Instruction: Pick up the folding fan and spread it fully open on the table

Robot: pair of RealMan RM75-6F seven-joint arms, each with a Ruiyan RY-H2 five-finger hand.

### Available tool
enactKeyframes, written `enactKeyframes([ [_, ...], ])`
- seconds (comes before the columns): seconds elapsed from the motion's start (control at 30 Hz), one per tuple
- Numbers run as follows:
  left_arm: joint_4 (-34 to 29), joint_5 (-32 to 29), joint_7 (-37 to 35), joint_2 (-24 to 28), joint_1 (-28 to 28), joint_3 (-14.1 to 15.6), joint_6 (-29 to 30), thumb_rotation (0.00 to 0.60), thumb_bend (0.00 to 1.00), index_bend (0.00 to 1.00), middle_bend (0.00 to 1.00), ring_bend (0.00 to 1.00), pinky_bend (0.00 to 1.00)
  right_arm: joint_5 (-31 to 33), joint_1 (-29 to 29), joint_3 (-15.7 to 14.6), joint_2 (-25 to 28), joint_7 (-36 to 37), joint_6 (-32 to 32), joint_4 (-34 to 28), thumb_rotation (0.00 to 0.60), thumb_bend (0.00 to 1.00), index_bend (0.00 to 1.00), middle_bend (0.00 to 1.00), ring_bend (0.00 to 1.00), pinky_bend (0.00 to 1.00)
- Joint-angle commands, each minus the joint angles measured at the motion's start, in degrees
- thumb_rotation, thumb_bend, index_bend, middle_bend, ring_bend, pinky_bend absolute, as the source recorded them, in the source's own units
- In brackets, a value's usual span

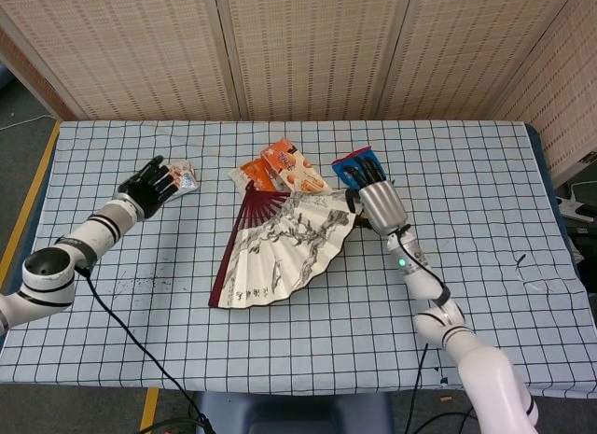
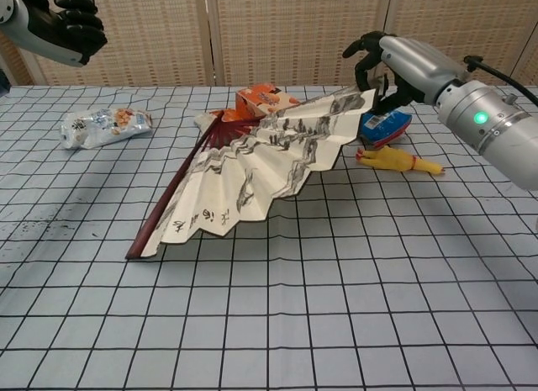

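Woven-reed screens close off the back of the scene, and in front of them I have the table [image 1: 485,219] under its white cloth with a dark grid; the folding fan [image 1: 280,252] is spread and tilted over that cloth near the middle, ink-painted leaf face up, its dark red ribs gathered at the far end and one dark guard stick running down its left edge toward me; in the chest view the fan [image 2: 252,168] is down at the cloth only at its near left tip, while its upper right corner is lifted off the cloth; my right hand [image 1: 371,193] is at that raised corner, fingers curled over the paper edge, and from the chest view the right hand [image 2: 388,61] seems to be pinching it, though I cannot tell for sure that it has a real hold; my left hand [image 1: 152,182] is well apart from the fan at the left of the table, raised, fingers loosely curled around nothing; just behind the fan's pivot sit an orange snack box [image 1: 294,168] and an orange packet [image 2: 220,119]; a blue snack bag [image 2: 385,124] lies under my right hand, a yellow rubber chicken [image 2: 395,161] just beside it, and a clear snack bag [image 2: 101,124] rests at the far left.
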Motion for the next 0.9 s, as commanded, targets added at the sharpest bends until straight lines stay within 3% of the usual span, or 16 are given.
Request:
enactKeyframes([
  [0.03,0.11,0.91,0.42,-0.46,0.25,0.34,0.55,0.6,0.72,0.79,1.0,0.92,1.0,-3.66,-2.21,-3.95,2.48,-1.96,2.75,-2.33,0.6,0.43,0.73,0.15,0.0,0.0],
  [0.33,1.54,4.68,2.22,-2.8,1.04,1.2,0.43,0.6,0.69,0.78,1.0,0.91,1.0,-11.26,-9.02,-12.98,9.94,-12.12,8.57,-8.41,0.6,0.44,0.73,0.15,0.0,0.0],
  [0.43,1.89,7.19,3.09,-3.79,1.68,0.58,0.3,0.6,0.66,0.76,1.0,0.89,1.0,-12.29,-10.73,-14.57,11.02,-14.68,8.76,-9.4,0.6,0.44,0.7,0.15,0.0,0.0],
  [0.53,1.79,10.09,3.91,-4.61,2.73,-0.41,0.33,0.6,0.63,0.71,0.99,0.87,1.0,-12.92,-12.19,-15.88,11.61,-16.64,7.96,-9.65,0.6,0.44,0.6,0.15,0.0,0.0],
  [0.6,1.68,11.58,4.22,-5.01,3.44,-0.93,0.16,0.6,0.61,0.68,0.96,0.85,1.0,-13.0,-13.02,-16.33,11.66,-17.55,7.47,-9.19,0.6,0.43,0.48,0.15,0.0,0.0],
  [0.63,1.71,12.33,4.3,-5.23,3.89,-1.22,-0.08,0.6,0.61,0.68,0.94,0.84,0.99,-12.93,-13.51,-16.49,11.63,-18.13,6.98,-8.78,0.6,0.43,0.41,0.14,0.0,0.0],
  [0.7,1.82,13.31,4.34,-5.51,4.47,-1.65,-0.41,0.6,0.6,0.68,0.92,0.84,0.99,-12.85,-14.06,-16.67,11.64,-19.31,6.24,-8.03,0.6,0.42,0.16,0.1,0.0,0.0],
  [0.77,2.06,14.21,4.36,-5.81,4.88,-1.98,-0.68,0.6,0.6,0.68,0.91,0.83,0.99,-12.52,-14.42,-16.49,11.8,-21.08,5.39,-7.58,0.6,0.35,0.02,0.04,0.0,0.0],
  [0.9,2.69,15.54,4.38,-6.48,5.15,-2.48,-0.53,0.6,0.59,0.67,0.86,0.83,0.98,-11.58,-14.51,-15.62,12.83,-23.88,3.82,-9.07,0.6,0.11,0.0,0.0,0.0,0.0],
])
